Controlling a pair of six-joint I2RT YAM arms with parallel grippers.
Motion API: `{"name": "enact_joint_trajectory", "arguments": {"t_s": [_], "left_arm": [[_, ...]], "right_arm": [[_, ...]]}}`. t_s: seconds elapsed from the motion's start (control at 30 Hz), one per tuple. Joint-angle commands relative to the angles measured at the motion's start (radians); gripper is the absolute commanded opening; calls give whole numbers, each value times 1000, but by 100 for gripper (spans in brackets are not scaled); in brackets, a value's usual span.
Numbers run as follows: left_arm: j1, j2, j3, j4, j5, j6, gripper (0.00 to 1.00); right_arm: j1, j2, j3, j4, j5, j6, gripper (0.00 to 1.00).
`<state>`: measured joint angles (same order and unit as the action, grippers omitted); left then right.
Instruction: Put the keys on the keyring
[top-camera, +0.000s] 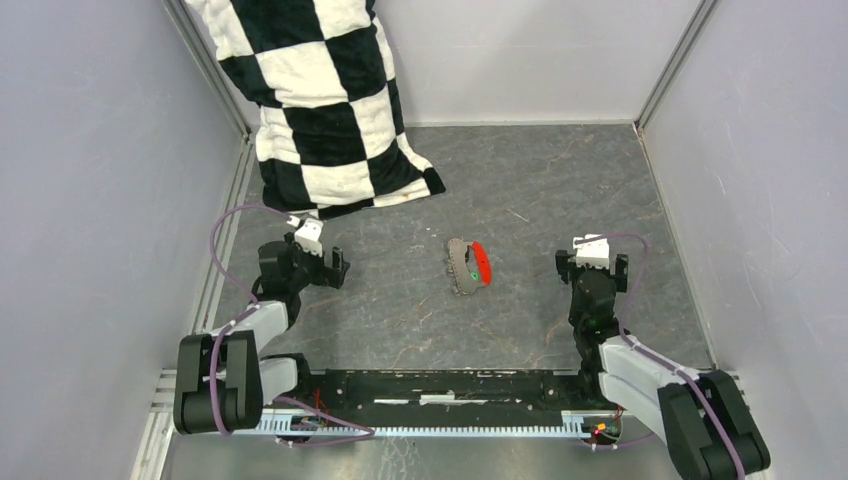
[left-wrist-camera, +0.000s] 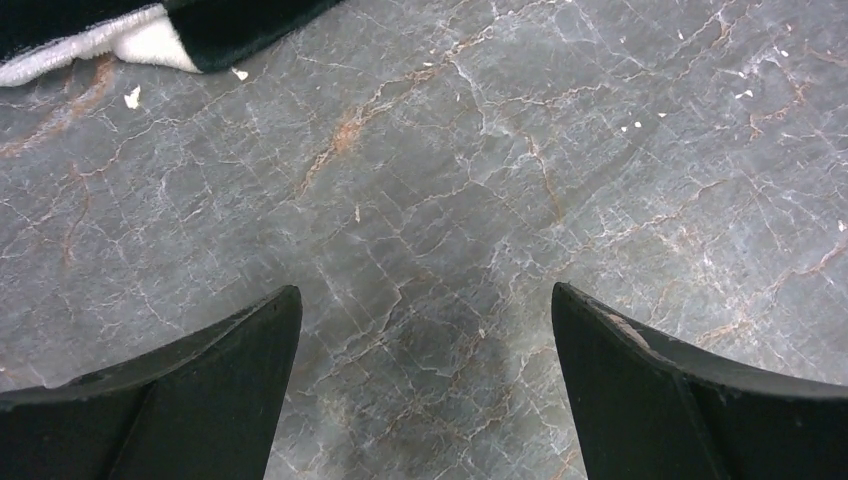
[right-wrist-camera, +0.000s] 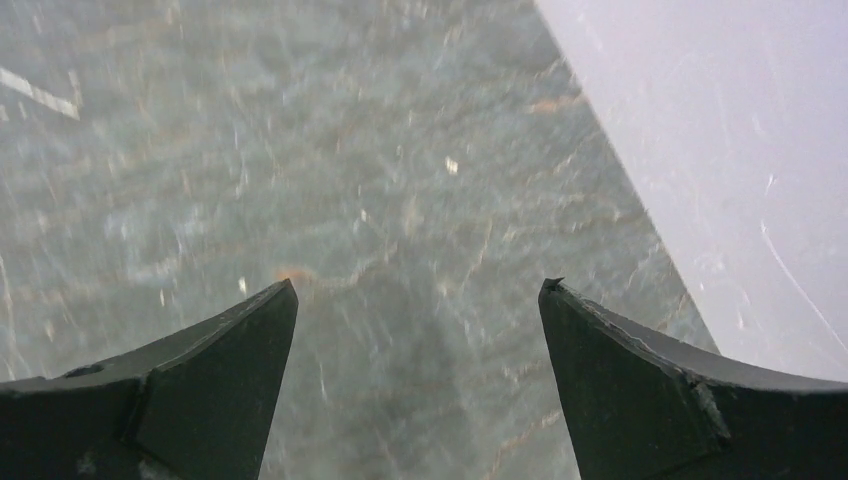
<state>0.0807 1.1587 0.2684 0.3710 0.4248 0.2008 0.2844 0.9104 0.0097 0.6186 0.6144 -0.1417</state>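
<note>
Your top view alone shows the red-plastic keyring (top-camera: 470, 266). Wrist views: left gripper (left-wrist-camera: 424, 290), right gripper (right-wrist-camera: 418, 283) spread wide, empty, over grey marbled tabletop (left-wrist-camera: 450, 150).

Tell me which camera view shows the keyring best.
The top external view. The keyring lies on the table between the two arms, its red piece and grey strip plain to see, with a green key tag against it. Neither wrist view catches it: both look at tabletop elsewhere.

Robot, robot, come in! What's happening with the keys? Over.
Left gripper open, empty; right gripper open, empty. Keyring with curved red plastic piece on grey table, green-tagged key against it. Black-and-white checked cloth far left, apart.
</note>
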Motion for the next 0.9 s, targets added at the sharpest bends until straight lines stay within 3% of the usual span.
{"name": "enact_joint_trajectory", "arguments": {"t_s": [0.0,0.17,0.37,0.47,0.6,0.67,0.87], "left_arm": [[16,28,-11,250,12,-60,100],[36,23,-58,390,-56,-101,100],[35,10,-149,617,-108,-176,100],[35,29,-179,715,-90,-225,100],[33,61,-208,821,-87,-144,100],[35,75,-178,773,-101,-141,100],[34,180,-138,806,-112,-197,100]], "right_arm": [[-17,110,-100,449,28,-27,98],[-21,308,-86,645,0,-64,98],[-40,412,-110,800,-46,-93,98],[-59,424,-110,800,-76,-78,98],[-76,492,-169,989,-138,-98,98],[-75,459,-139,872,-174,-94,98],[-84,472,-127,868,-181,-94,98]]}}
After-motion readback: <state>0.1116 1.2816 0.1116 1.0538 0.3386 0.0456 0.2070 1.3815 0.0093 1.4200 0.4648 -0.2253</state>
